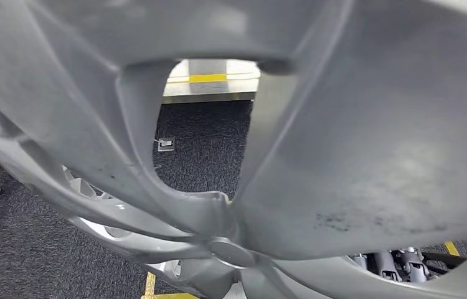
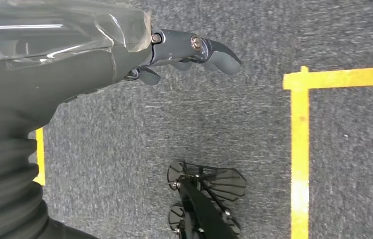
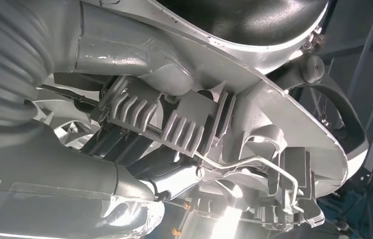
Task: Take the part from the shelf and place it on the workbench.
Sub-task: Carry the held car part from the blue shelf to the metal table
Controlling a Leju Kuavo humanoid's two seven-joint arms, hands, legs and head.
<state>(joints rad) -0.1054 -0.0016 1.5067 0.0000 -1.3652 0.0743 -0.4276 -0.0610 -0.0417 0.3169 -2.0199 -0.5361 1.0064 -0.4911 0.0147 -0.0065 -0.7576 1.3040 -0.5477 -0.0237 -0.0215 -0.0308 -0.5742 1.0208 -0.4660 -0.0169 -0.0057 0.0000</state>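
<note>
R hand (image 3: 139,184) gripping part (image 3: 254,114) – L hand (image 2: 174,50) empty

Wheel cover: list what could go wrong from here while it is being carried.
1. The wheel cover sits right in front of the head camera, leaving just a gap onto the carpet; the robot may misjudge where the workbench is.
2. The right hand seems to grip it from behind near a thin wire ring; it could slip or snag.
3. The left hand hangs over the floor holding nothing, so the grip looks one-handed.
</note>
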